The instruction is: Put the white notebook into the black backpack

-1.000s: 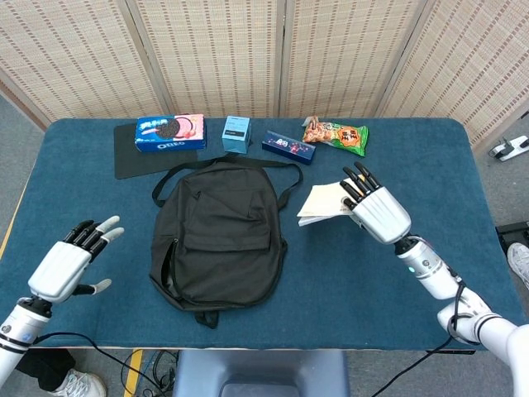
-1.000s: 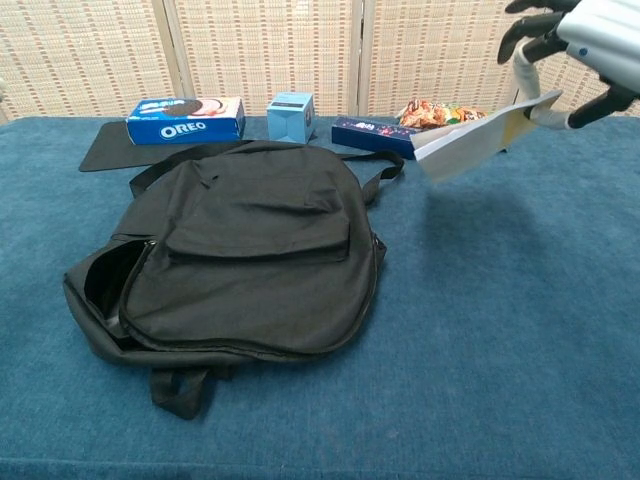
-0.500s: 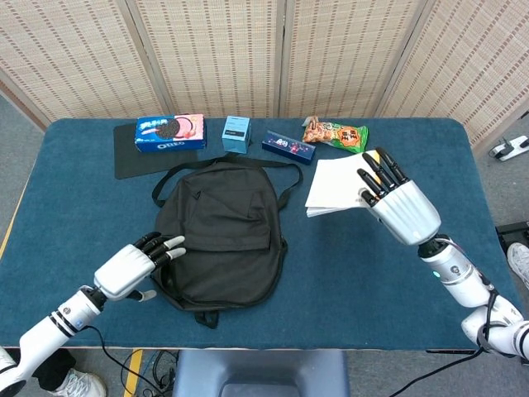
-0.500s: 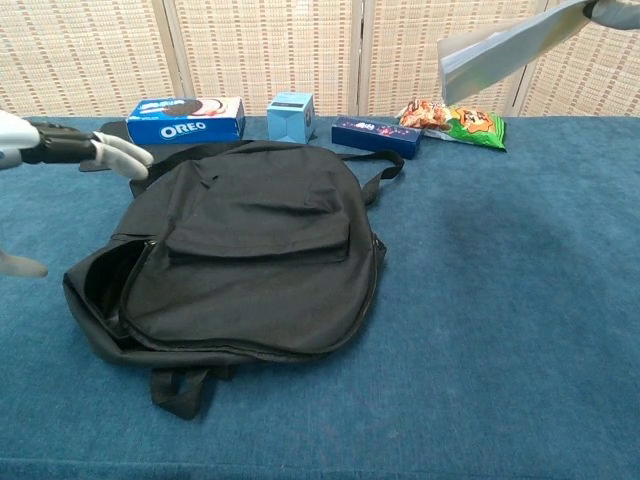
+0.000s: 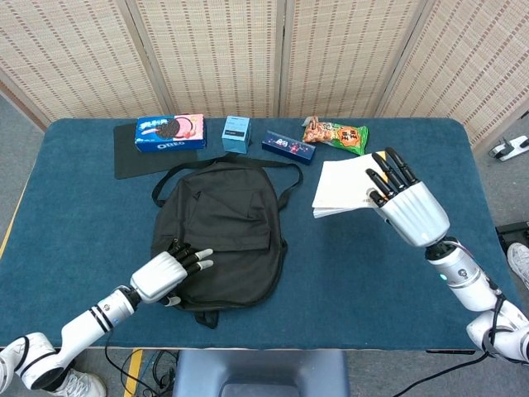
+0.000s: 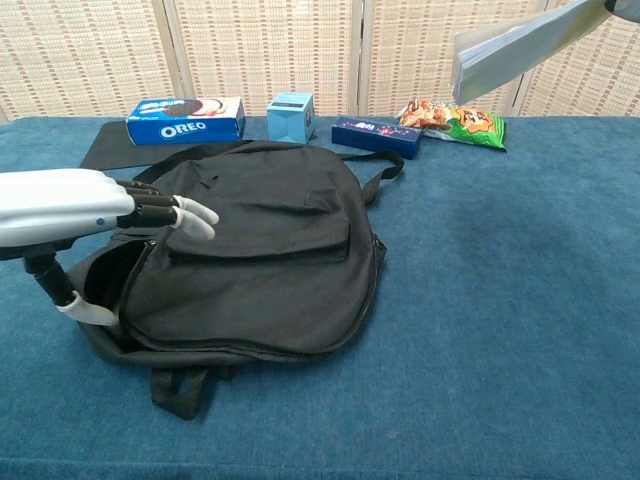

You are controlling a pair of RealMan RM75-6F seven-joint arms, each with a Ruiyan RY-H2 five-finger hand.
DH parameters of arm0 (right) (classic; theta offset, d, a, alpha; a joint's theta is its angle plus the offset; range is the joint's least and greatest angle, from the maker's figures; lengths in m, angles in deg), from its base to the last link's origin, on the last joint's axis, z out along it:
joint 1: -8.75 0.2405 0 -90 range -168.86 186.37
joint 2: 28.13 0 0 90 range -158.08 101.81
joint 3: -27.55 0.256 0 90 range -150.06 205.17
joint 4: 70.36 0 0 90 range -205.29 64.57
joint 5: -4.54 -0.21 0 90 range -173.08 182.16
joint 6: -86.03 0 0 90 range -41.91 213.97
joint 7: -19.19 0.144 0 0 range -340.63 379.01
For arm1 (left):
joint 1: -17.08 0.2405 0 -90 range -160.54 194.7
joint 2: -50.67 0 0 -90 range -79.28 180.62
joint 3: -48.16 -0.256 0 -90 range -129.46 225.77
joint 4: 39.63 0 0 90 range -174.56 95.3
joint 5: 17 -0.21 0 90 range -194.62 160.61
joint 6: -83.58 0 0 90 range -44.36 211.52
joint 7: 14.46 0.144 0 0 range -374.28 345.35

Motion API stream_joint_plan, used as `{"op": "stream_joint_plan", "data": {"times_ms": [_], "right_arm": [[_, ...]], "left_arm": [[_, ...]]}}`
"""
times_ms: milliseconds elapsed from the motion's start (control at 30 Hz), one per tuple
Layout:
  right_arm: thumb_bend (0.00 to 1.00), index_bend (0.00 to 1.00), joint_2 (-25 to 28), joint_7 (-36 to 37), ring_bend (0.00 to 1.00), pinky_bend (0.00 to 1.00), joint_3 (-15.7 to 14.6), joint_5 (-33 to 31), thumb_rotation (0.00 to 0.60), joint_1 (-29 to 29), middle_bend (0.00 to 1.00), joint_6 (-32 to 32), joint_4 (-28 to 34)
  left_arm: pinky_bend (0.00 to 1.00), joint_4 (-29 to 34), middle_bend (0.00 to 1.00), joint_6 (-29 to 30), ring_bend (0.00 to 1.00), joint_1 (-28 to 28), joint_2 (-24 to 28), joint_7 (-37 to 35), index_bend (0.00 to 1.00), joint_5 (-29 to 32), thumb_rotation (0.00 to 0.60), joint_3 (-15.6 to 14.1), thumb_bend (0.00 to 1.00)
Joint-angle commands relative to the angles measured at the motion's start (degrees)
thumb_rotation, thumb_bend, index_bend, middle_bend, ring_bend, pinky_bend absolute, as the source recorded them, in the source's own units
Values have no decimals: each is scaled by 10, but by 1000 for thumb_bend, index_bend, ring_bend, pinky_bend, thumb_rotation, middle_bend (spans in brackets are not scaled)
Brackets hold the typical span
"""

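Observation:
The black backpack (image 5: 219, 231) (image 6: 255, 255) lies flat at the table's middle, its zip opening (image 6: 108, 285) gaping on its left side. My left hand (image 5: 169, 271) (image 6: 85, 215) hovers at that opening with fingers spread over the bag's near left corner, holding nothing. High above the table's right side my right hand (image 5: 407, 203) grips the white notebook (image 5: 345, 186) (image 6: 520, 45), held up and tilted. In the chest view only the notebook shows at the top right; the right hand is almost out of frame.
Along the back edge lie a black mat (image 5: 149, 157), an Oreo box (image 5: 169, 132), a light blue box (image 5: 236, 133), a dark blue box (image 5: 289, 147) and a snack bag (image 5: 335, 134). Blue cloth covers the table (image 5: 347, 273).
My left hand has moved in from the left to the backpack's open side. My right hand has lifted the notebook higher and slightly to the right.

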Motion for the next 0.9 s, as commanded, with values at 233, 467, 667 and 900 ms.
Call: {"op": "stream_joint_plan", "data": {"times_ms": [233, 467, 667, 900], "right_arm": [[447, 626, -1, 12, 115, 100, 3, 3, 600, -7, 325, 2, -10], [447, 625, -2, 21, 115, 100, 5, 7, 600, -10, 325, 3, -16], [447, 625, -2, 26, 115, 100, 7, 7, 600, -14, 325, 4, -21], [447, 625, -4, 28, 115, 100, 10, 6, 600, -19, 325, 6, -24]], "left_arm": [[121, -13, 86, -43, 138, -23, -28, 29, 162, 42, 600, -3, 114], [124, -20, 86, -56, 140, -30, -43, 50, 162, 68, 600, -7, 114], [127, -34, 86, -65, 142, -38, -61, 50, 162, 89, 600, -4, 114], [131, -55, 86, -63, 149, -46, -90, 41, 170, 114, 600, 6, 114]]}}
